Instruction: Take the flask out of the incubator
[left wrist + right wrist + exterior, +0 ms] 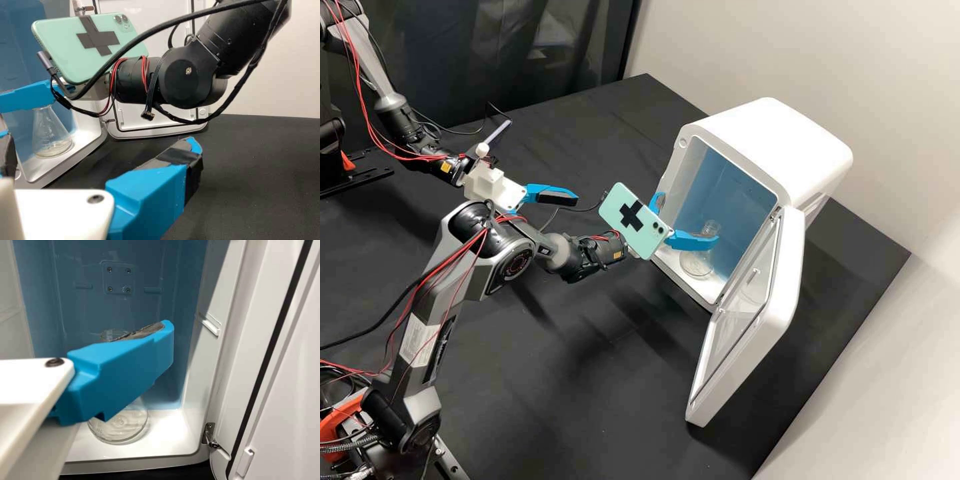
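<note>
Your left gripper (560,195) hangs over the black table (587,347), well short of the incubator (773,140). Its blue fingers are parted and hold nothing. To its right, your right gripper (685,220), with a mint-green phone (633,220) mounted behind it, sits at the incubator's mouth with its fingers spread wide. One finger crosses in front of the neck of the flask (699,263); you cannot tell whether it touches the glass. The flask stands upright on the incubator's white floor. The door (747,313) is swung open on the right.
</note>
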{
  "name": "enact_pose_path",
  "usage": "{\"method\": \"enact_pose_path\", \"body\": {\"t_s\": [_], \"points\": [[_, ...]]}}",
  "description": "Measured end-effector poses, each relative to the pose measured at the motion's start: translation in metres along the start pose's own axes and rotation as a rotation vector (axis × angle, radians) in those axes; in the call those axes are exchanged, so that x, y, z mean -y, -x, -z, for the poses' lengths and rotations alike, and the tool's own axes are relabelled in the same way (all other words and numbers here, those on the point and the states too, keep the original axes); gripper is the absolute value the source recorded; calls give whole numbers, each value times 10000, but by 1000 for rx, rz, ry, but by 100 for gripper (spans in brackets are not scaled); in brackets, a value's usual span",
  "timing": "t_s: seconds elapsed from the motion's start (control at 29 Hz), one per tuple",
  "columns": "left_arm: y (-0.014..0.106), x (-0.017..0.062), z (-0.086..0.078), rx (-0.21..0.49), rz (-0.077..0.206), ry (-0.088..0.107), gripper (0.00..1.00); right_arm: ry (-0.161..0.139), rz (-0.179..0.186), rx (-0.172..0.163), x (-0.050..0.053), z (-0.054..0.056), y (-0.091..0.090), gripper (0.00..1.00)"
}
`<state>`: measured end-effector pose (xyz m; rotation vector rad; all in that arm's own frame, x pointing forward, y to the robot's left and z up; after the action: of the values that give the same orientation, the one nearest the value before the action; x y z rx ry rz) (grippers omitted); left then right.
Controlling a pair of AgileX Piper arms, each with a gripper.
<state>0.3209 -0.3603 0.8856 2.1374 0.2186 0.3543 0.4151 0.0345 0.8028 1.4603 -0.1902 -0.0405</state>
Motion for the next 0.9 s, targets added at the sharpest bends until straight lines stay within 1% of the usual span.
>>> {"method": "enact_pose_path", "body": {"t_s": [0.28, 0.34, 0.41, 0.45, 0.48, 0.59, 0.72, 0.9], "points": [[0, 0, 0, 0, 0, 0, 100, 8, 8, 15, 3, -63, 29, 100], [0, 0, 0, 0, 0, 0, 100, 5, 22, 34, 7, -101, 49, 100], [0, 2, -11, 3, 1, 0, 100, -1, 46, 63, -5, -169, 93, 100], [0, 4, -20, 6, 1, -1, 100, -2, 48, 70, -24, -189, 112, 100], [0, 5, -27, 8, 1, -1, 100, -10, 47, 78, -43, -207, 137, 100], [0, 7, -38, 12, 2, -2, 100, -34, 41, 84, -80, -218, 180, 100], [0, 7, -38, 12, 2, -2, 100, -35, 42, 89, -90, -231, 184, 100], [0, 7, -38, 12, 2, -2, 100, -39, 31, 103, -126, -278, 176, 100]]}}
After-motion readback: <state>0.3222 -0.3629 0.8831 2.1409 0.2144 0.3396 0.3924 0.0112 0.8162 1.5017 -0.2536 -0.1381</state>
